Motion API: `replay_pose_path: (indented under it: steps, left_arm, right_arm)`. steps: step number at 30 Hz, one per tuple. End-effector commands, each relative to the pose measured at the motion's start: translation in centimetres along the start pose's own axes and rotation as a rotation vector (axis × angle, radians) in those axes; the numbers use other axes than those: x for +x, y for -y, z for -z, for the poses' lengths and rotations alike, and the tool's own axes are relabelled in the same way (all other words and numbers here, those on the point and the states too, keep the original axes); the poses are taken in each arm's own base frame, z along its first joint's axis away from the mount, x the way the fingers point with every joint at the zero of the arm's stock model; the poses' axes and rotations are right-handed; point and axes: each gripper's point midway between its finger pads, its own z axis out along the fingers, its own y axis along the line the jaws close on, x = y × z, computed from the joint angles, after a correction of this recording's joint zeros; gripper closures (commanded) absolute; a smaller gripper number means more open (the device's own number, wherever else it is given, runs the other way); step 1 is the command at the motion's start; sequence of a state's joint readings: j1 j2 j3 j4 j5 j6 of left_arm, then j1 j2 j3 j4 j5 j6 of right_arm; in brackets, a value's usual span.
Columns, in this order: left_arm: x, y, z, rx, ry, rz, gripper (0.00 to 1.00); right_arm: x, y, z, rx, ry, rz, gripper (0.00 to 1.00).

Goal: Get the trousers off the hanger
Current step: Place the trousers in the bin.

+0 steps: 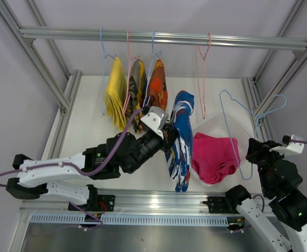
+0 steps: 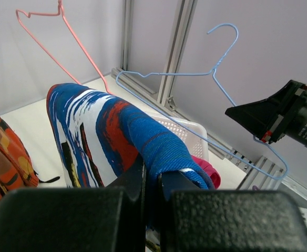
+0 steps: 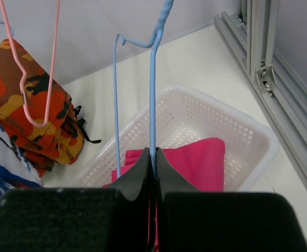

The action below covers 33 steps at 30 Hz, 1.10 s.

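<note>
We see the left claw (image 1: pixel 168 135) clenched on the fold of the blue-and-white patterned cloth trousers (image 1: pixel 181 131), which hang limp from it above the white desk (image 1: pixel 88 110), off any hanger. We judge the grip is high so the legs can swing clear into the white plastic lattice basket (image 3: pixel 206 118), where the plain magenta pink trousers (image 1: pixel 214 157) lie. The right claw (image 3: pixel 154 157) is pinched shut on the bare light-blue wire hanger (image 3: pixel 152 105), holding it up above the basket. The plain yellow trousers (image 1: pixel 115 94), yellow-brown camouflage trousers (image 1: pixel 137 86) and orange-red patterned trousers (image 1: pixel 157 86) hang close together from the aluminium rail (image 1: pixel 164 38). The path rightward is bordered by the empty pink wire hanger (image 1: pixel 203 113) and the blue wire.
</note>
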<state>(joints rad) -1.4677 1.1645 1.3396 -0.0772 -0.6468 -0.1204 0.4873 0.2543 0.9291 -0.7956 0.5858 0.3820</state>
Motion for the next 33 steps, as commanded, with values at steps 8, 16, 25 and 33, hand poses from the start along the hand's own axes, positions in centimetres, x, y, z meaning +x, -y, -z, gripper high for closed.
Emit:
replay_pose_path:
  steps: [8,16,25,33]
  left_arm:
    - [-3.6,1.8,-3.3,-0.023,0.149,0.056,0.99]
    - [0.2,2.9,-7.3,-0.050,0.096,0.033,0.99]
    - [3.7,4.0,-10.9,-0.086,0.054,0.020,0.99]
    - [6.2,5.2,-14.6,-0.068,0.012,-0.012,0.99]
  right_arm:
    - [-1.1,0.4,1.4,-0.036,0.035,-0.008,1.00]
    - [-1.4,0.6,2.2,-0.065,0.040,-0.023,1.00]
    - [-2.6,0.4,3.2,-0.111,0.050,-0.066,1.00]
    - [-2.8,0.8,3.5,-0.113,0.054,-0.069,1.00]
